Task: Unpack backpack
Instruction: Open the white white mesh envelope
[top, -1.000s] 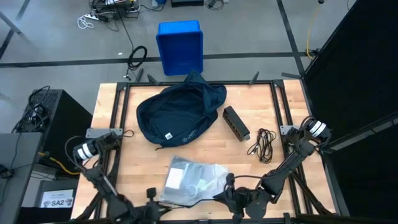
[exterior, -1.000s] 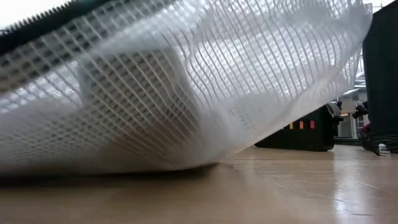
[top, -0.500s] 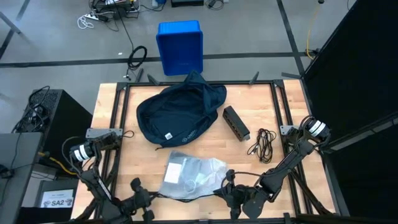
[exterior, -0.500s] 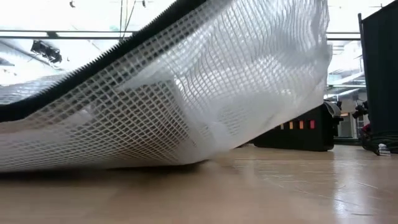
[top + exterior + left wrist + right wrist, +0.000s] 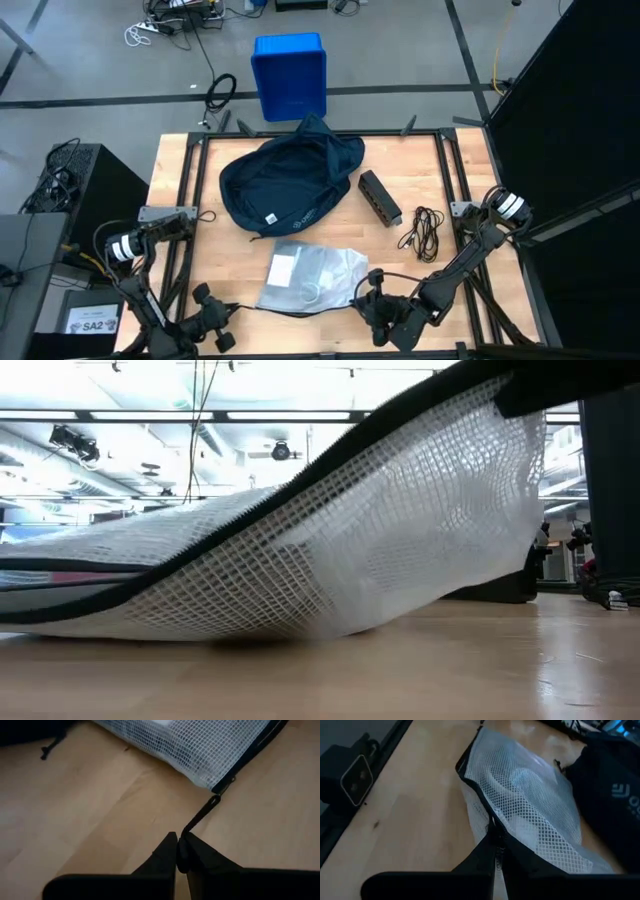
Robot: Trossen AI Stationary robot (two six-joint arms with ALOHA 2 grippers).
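I've got the left gripper [image 5: 178,851] fingers pinching the zip pull, right gripper [image 5: 496,851] fingers clamping the mesh pouch [image 5: 310,280] edge, prob to unzip. Backpack [image 5: 290,185] sits mid-surface, beyond pouch.

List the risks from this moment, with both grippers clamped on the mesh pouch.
1. The left gripper holds only the thin zipper pull cord; pulling harder may slip it free or strain it.
2. The right gripper pinches the mesh pouch at its zipper edge; opposing pulls could tear the mesh or drag the pouch off the table's near edge.
3. The backpack lies right behind the pouch and might get snagged.
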